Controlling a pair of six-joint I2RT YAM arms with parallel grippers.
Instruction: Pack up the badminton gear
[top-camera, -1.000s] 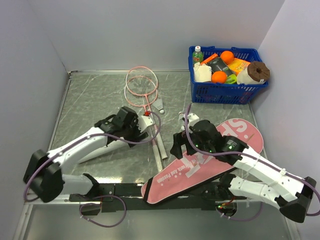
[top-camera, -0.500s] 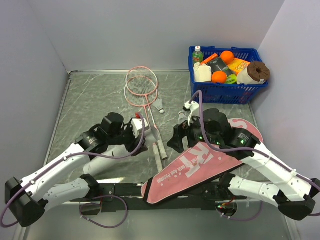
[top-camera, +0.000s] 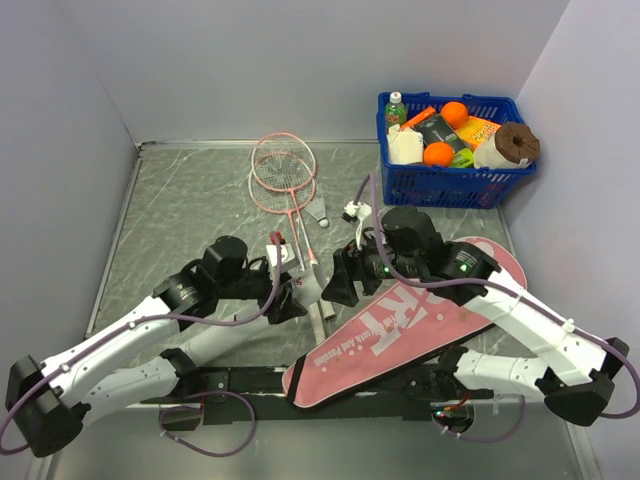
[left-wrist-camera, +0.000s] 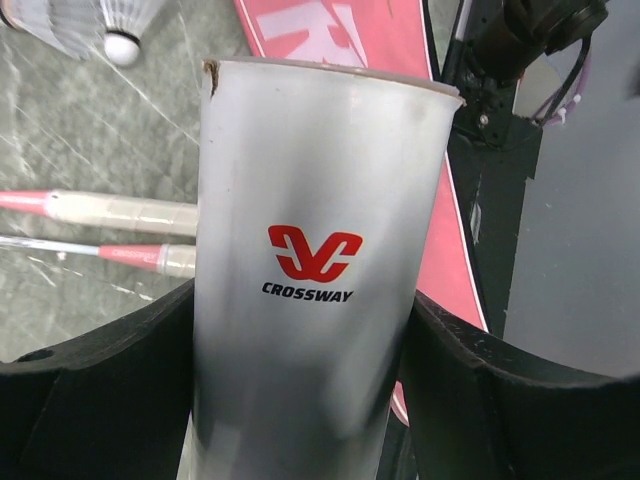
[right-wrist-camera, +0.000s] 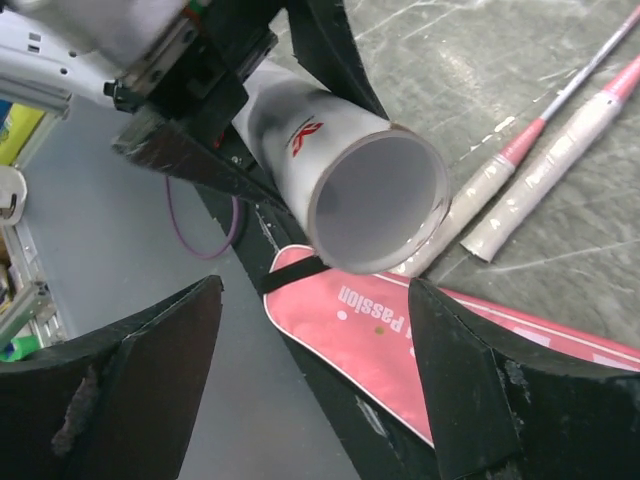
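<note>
Since the earlier view the left arm has swung nearer and to the right. It has carried the white tube (top-camera: 306, 289) over the rackets' handles and toward the right arm, which has turned its wrist to meet it.

The left end effector (left-wrist-camera: 310, 370) grips the tube across its full width, one finger pressed on each outer side. The tube is held clear of the worktop (top-camera: 190, 200), with its open mouth aimed at the right arm. The right end effector (right-wrist-camera: 315, 300) stands spread. Its fingers flank the mouth of the tube without touching it, and it holds nothing.

The two pink rackets (top-camera: 283, 170) lie overlapped on the worktop, heads far and pale handles near. The shuttlecock (top-camera: 320, 210) lies just right of their shafts. The pink bag (top-camera: 420, 320) lies flat at the near right, partly under the right arm. The blue basket (top-camera: 455, 187) sits in the far right corner.

The step in hand looks like a pass of the tube between the arms, or a steadying of it for loading. Nothing appears to be packed yet.

If it is a pass, the right fingers must centre on the round wall, just behind the rim. They should close gently, since the thin wall may flex or slip. The left should let go only once that grip is firm.
</note>
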